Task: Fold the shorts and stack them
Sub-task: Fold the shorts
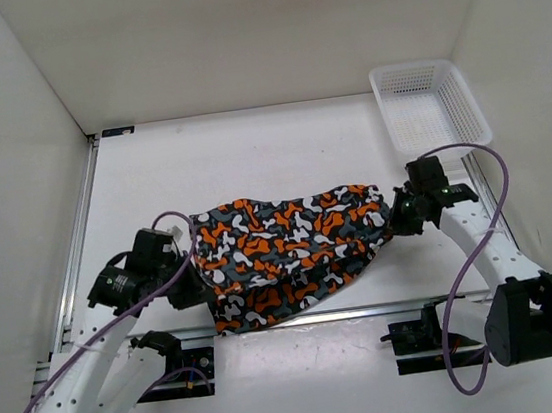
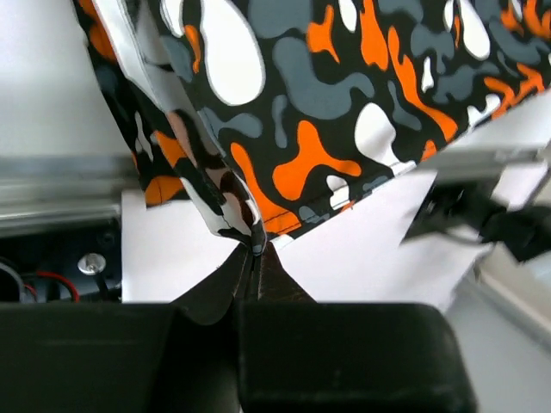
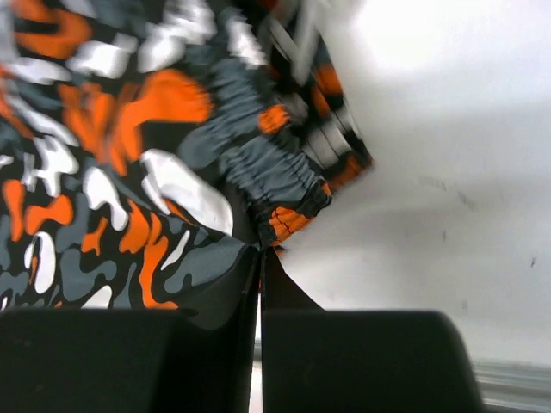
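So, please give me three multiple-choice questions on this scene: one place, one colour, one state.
1. Where on the table does the basket stand? A far right corner; B near left corner; C centre.
2. Which colour is in the shorts print? A green; B orange; C blue.
3. The left pincer is: A open; B shut on the shorts; C out of view.
Answers: A, it sits at the far right edge; B, orange blotches show; B, cloth is pinched between its fingers.

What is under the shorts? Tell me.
The white table shows all around the shorts and beneath their lifted left end. Anything under the middle is covered by cloth.
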